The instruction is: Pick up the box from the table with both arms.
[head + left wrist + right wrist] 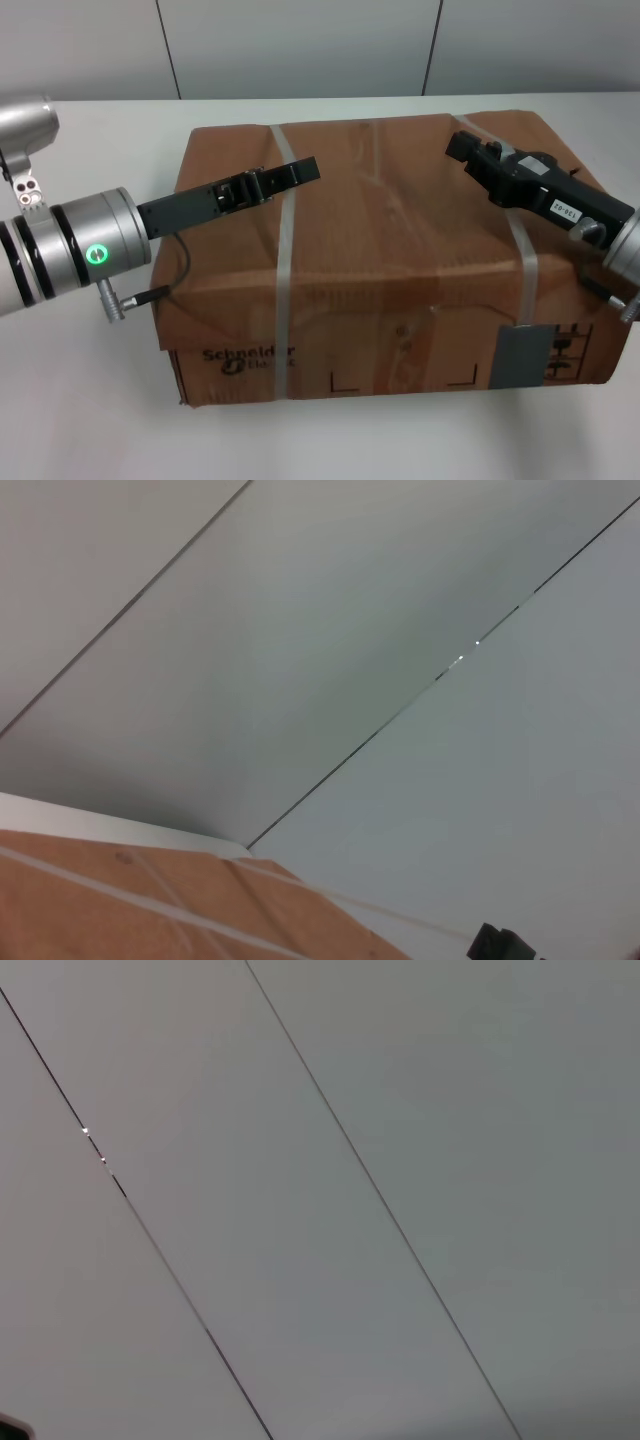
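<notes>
Resting square on the white surface [90,420], the box [390,250] sat with its printed front face toward the robot and two whitish straps [285,260] crossing its top. The left hand [300,172] reached in over the top from the left edge, and its fingers looked flat and drawn together, probably gripping something. The right hand [462,148] came in over the top from the right side; it was clenched.

Both hands lay above the lid rather than against the side walls, so the lift seemed not yet begun. To do it well, each hand would probably need to reach an opposite side face and press inward evenly, keeping the carton level as it rose. The top panel looked dented and creased, so pressing down on it would likely give little purchase.

The straps ran beneath both hands and might catch a fingertip. A thin black cable [180,270] hung from the left arm's wrist beside the box's left edge and could snag there. Behind the surface stood a plain panelled wall [300,630].
</notes>
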`<action>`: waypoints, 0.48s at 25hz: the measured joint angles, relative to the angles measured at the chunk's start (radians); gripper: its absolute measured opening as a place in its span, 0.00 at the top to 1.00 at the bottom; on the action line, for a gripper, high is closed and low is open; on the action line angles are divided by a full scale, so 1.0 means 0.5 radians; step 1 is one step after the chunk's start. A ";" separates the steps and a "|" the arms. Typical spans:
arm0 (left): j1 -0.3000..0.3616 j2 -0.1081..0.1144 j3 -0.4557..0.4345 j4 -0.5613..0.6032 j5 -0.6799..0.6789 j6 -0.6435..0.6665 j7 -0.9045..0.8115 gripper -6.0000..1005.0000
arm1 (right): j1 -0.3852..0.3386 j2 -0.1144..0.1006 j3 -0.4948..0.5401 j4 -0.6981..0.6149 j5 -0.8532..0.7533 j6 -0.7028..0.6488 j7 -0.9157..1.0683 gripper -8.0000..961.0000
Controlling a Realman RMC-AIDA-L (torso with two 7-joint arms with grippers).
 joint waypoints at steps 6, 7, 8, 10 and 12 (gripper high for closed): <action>0.000 0.000 0.000 0.001 0.000 0.001 0.000 0.89 | 0.000 0.000 0.000 0.000 0.000 -0.001 0.000 0.89; 0.000 0.000 0.000 0.001 0.000 0.001 0.000 0.89 | 0.000 0.000 0.000 0.000 0.000 -0.001 0.000 0.89; 0.000 0.000 0.000 0.001 0.000 0.001 0.000 0.89 | 0.000 0.000 0.000 0.000 0.000 -0.001 0.000 0.89; 0.000 0.000 0.000 0.001 -0.001 0.001 0.000 0.89 | 0.000 0.000 0.000 0.000 0.000 -0.001 0.000 0.89; 0.000 0.000 0.000 0.001 -0.001 0.001 0.000 0.89 | 0.000 0.000 0.000 0.000 0.000 -0.001 0.000 0.89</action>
